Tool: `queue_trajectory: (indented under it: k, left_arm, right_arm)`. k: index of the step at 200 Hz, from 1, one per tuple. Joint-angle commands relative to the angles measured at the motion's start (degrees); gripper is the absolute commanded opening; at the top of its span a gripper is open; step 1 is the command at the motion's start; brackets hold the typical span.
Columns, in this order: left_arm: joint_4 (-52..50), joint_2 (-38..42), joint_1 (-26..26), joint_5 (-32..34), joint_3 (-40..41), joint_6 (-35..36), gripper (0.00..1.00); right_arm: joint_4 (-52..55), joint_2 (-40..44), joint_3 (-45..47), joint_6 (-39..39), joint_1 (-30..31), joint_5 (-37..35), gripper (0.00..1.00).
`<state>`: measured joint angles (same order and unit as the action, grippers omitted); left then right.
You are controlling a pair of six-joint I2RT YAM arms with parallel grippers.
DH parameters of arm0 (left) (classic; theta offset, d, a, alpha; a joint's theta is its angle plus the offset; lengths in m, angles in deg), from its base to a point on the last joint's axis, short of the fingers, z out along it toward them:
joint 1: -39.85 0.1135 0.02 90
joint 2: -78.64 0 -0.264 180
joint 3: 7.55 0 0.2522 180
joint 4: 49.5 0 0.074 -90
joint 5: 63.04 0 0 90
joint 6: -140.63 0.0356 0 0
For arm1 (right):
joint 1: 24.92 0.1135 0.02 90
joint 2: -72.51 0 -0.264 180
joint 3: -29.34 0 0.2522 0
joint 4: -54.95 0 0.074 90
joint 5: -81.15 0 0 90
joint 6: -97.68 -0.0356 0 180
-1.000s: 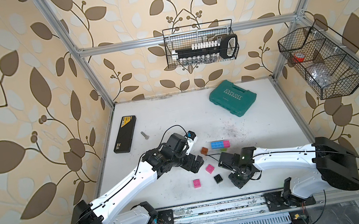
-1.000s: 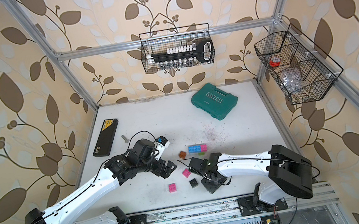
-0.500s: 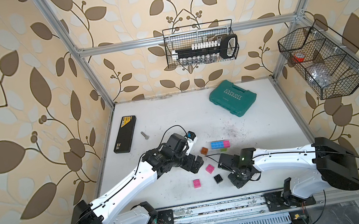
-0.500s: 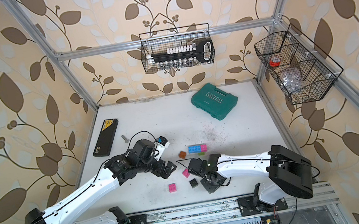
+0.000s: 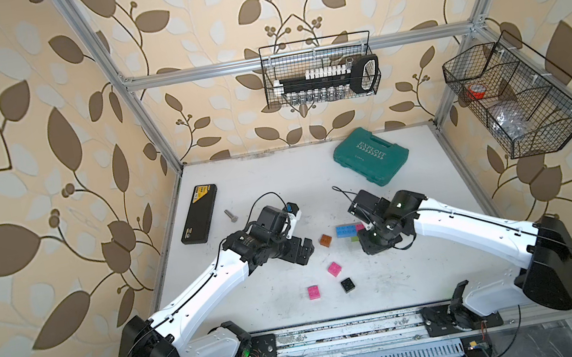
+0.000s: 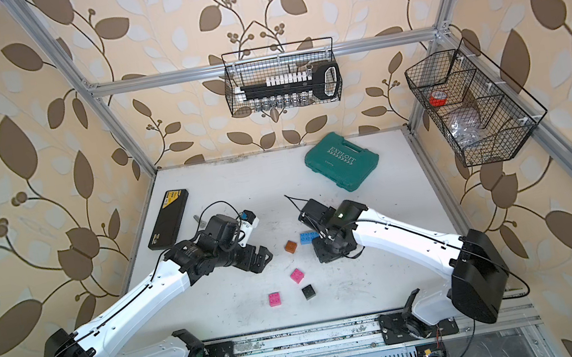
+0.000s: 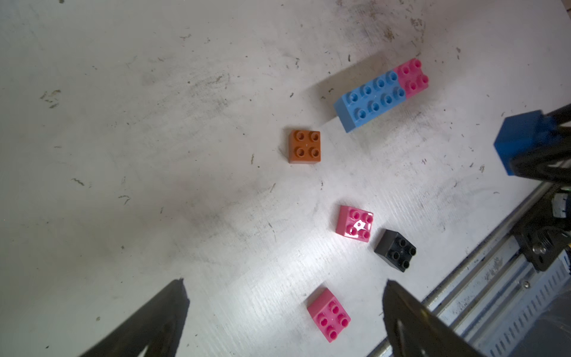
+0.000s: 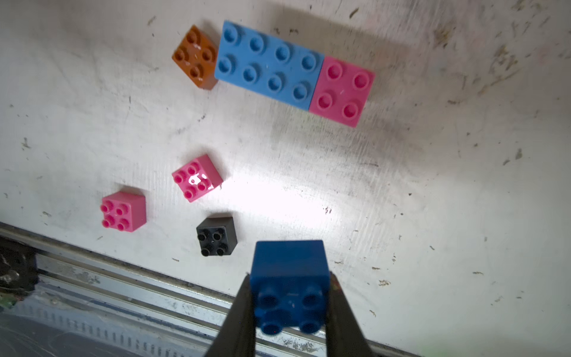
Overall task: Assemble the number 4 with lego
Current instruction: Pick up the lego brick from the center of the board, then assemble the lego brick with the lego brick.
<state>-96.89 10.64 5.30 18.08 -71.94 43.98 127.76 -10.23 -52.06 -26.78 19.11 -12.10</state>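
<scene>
Clearly, teal case (image 5: 372, 161) reads EXPLOIT; right gripper (image 8: 289, 289) clamps blue brick (image 8: 289, 262); left gripper (image 7: 284, 281) agape.

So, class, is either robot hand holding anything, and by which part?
The right hand grips the small dark blue brick by two opposite side walls; the left hand is open and empty.

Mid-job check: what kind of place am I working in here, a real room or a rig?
Most likely a staged robot test cell: an aluminium frame holding leaf-patterned wallpaper panels, a wire basket hung on the back wall, and a scuffed white table.
</scene>
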Motion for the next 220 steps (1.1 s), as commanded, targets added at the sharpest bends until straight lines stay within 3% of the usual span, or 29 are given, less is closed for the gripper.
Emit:
queue_trajectory:
  k: [1, 29, 86, 220]
  left_arm:
    - [2.36, -0.59, 1.69, -2.76, -1.79, -0.28, 0.99]
    - [1.91, -0.81, 2.19, -4.0, -2.07, -0.2, 0.99]
    - [0.71, -0.45, 2.27, -3.94, -1.79, -0.29, 0.99]
    - [0.84, -2.17, 2.35, -4.21, -2.28, -0.46, 0.99]
  right_arm:
    - [6.41, -5.52, -6.94, 1.11, -1.71, -0.81, 0.2]
    - [7.77, -12.05, -13.6, 1.5, -3.33, -0.82, 0.19]
    - [7.14, -19.1, -17.21, 1.35, -7.14, 1.46, 0.12]
    - [2.97, -22.5, -17.85, -3.07, -9.31, 1.84, 0.11]
